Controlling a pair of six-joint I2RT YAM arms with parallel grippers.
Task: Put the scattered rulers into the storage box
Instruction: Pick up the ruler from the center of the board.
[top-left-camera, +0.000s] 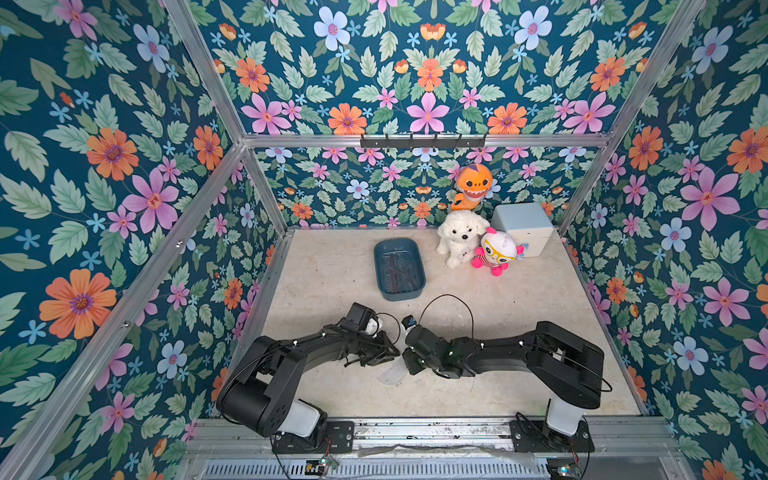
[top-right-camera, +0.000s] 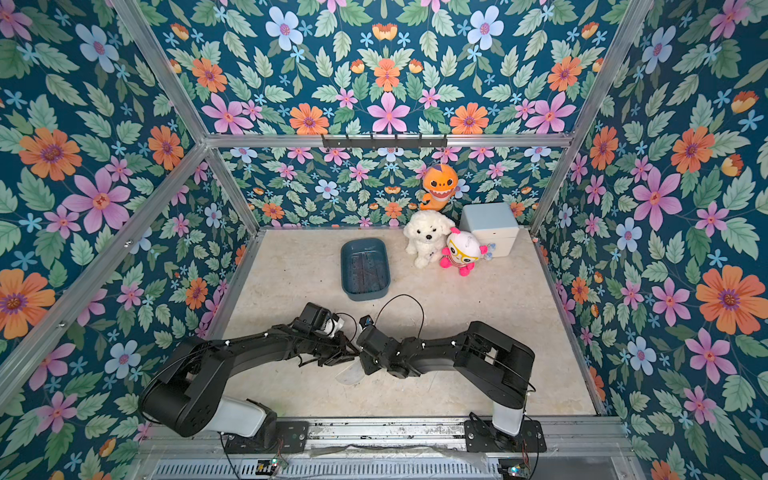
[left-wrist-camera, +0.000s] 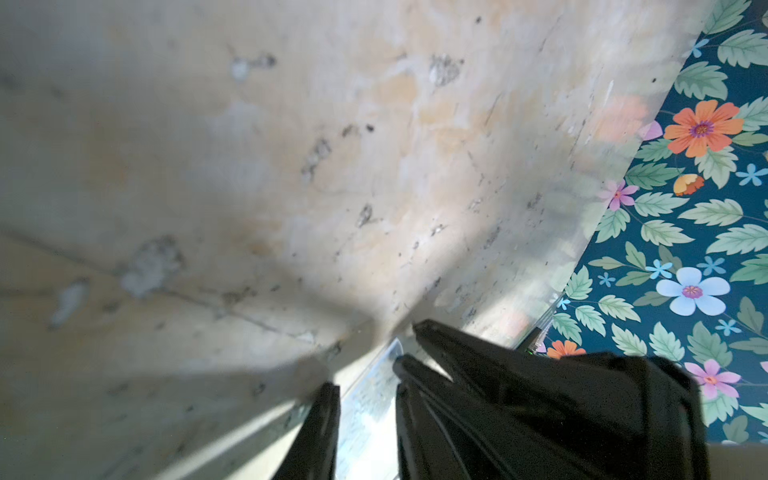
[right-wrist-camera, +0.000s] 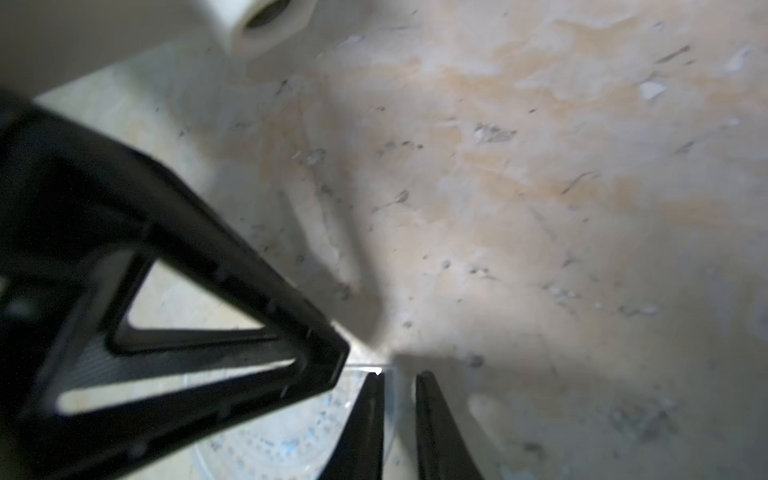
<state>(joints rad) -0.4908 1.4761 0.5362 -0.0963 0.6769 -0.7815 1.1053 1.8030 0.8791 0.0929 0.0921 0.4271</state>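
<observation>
- Risk, as I read it: the protractor (top-left-camera: 391, 376) is thin, clear and lies low on the table (top-left-camera: 498, 332). Fingertips may skid off its edge, or it may spring free if the two arms pull differently.
- Risk: both arms crowd one spot, so the fingers could knock together.
- Left pincer (left-wrist-camera: 365, 372): jaws at a slim gap with clear plastic showing in it. Cannot tell whether it is pinched.
- Right pincer (right-wrist-camera: 397, 374): jaws nearly together, the protractor's corner between the tips. Cannot tell whether that is a grip or a mere touch.
- Box (top-left-camera: 401, 295): well apart, further back on the table. Dark strips on its floor look like rulers (top-left-camera: 397, 270).
- A weak hold may drop the protractor short of the box.
</observation>
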